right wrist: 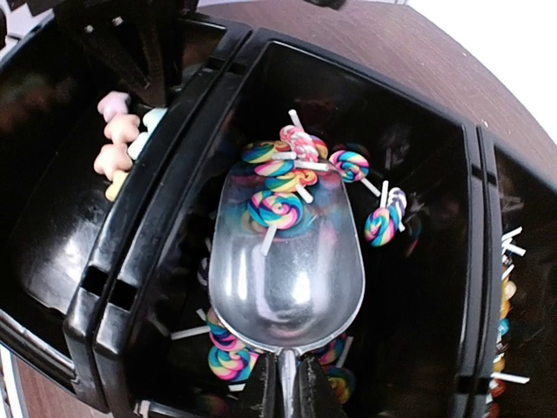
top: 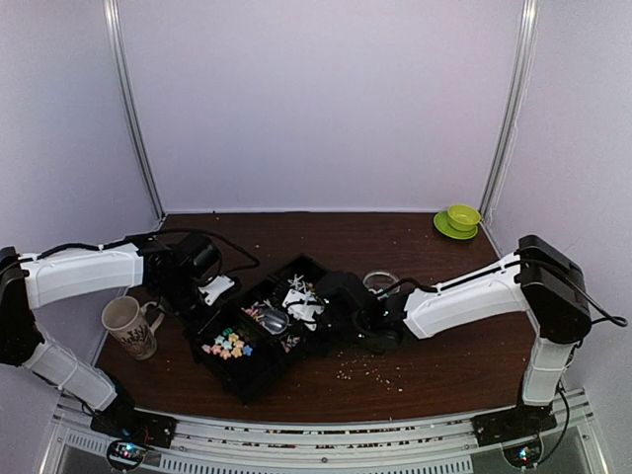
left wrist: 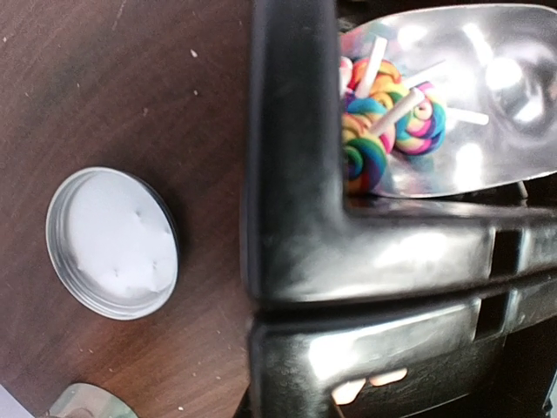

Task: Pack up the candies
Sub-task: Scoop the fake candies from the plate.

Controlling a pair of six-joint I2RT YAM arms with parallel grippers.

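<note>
A black compartment tray [top: 259,380] sits mid-table. Its front-left compartment holds pastel candies [top: 227,344], also seen in the right wrist view as pastel candies [right wrist: 113,157]. White stick-like candies [top: 301,294] lie in a back compartment. My right gripper [right wrist: 293,383] is shut on the handle of a silver scoop [right wrist: 287,270]. The scoop is low in the middle compartment, with several swirl lollipops [right wrist: 277,209] at its front lip and more loose around it. My left gripper [top: 202,288] is at the tray's left corner. Its fingers are hidden behind the tray wall [left wrist: 296,174].
A round white-lined lid [left wrist: 113,242] lies on the table left of the tray. A patterned mug [top: 128,326] stands at the left. A small glass jar [top: 380,280] is behind the right arm, a green cup on a saucer [top: 459,219] at the back right. Pale crumbs [top: 370,370] dot the front.
</note>
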